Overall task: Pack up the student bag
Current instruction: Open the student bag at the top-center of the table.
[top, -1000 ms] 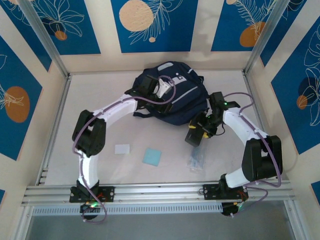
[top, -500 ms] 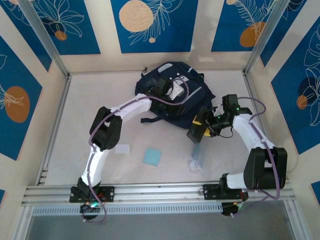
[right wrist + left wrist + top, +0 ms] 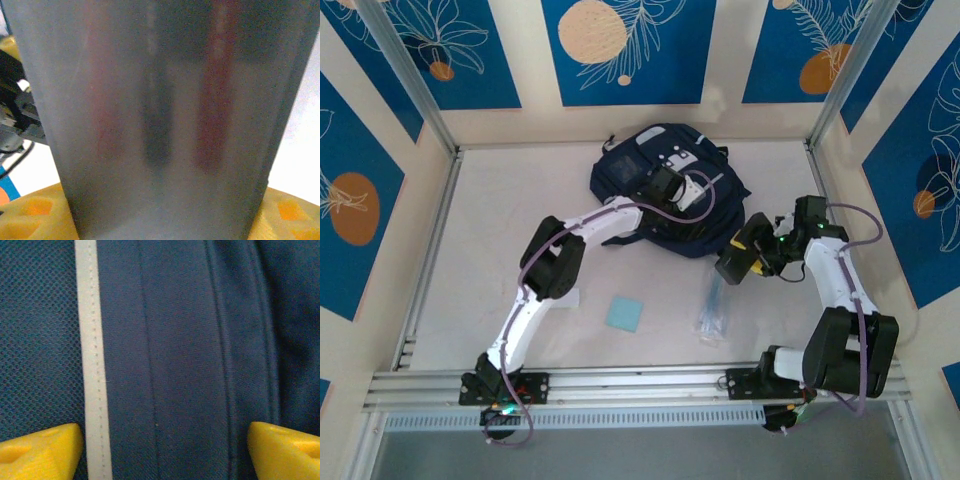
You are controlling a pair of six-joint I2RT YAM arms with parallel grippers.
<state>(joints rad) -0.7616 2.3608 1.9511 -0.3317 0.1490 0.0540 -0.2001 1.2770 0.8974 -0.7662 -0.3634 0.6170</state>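
The student bag (image 3: 630, 175) is navy with grey stripes and lies at the back centre of the table. My left gripper (image 3: 667, 184) hovers over the student bag (image 3: 190, 340), open, with its yellow fingertips (image 3: 42, 450) wide apart either side of a grey stripe (image 3: 90, 365). Nothing is between them. My right gripper (image 3: 738, 262) is to the right of the bag and is shut on a dark, box-like case. A clear pouch (image 3: 711, 312) lies on the table toward the near edge.
A light blue square (image 3: 625, 313) lies on the table in front of the bag. A white card (image 3: 570, 298) is half hidden under the left forearm. Metal posts and patterned walls close in the table on three sides.
My left gripper has moved right across the bag's top. The right gripper has shifted right and slightly back, carrying the dark case with it.
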